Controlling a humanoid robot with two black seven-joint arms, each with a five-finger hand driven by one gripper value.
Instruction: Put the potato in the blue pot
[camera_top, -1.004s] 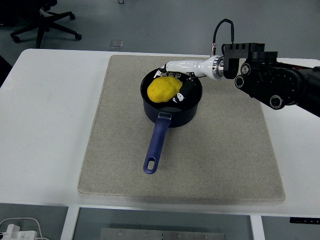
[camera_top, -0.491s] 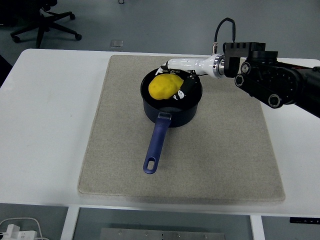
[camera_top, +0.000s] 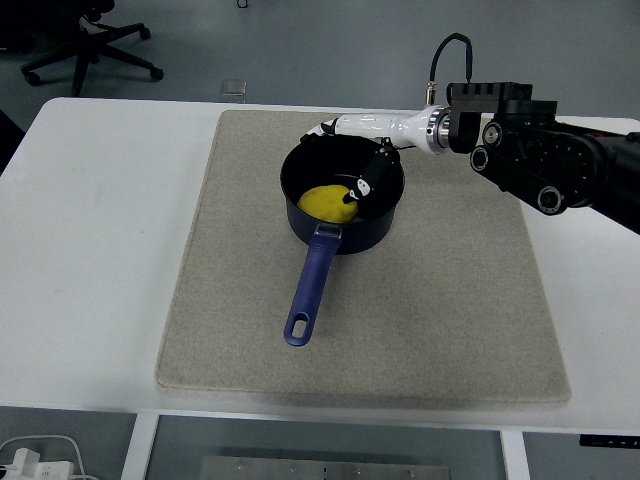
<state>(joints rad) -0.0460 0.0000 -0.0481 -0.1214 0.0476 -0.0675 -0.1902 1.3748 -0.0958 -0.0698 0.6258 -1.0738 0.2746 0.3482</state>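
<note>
Black right arm (camera_top: 545, 165), white hand (camera_top: 365, 150), black cable (camera_top: 445, 55)

Beige mat (camera_top: 420, 300) on white table (camera_top: 90, 250), office chair (camera_top: 90, 45) behind, white cables (camera_top: 35, 460)

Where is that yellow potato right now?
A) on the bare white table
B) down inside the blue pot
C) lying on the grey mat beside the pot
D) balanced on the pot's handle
B: the potato sits low inside the blue pot, below its rim, with the right hand just above it.
</note>
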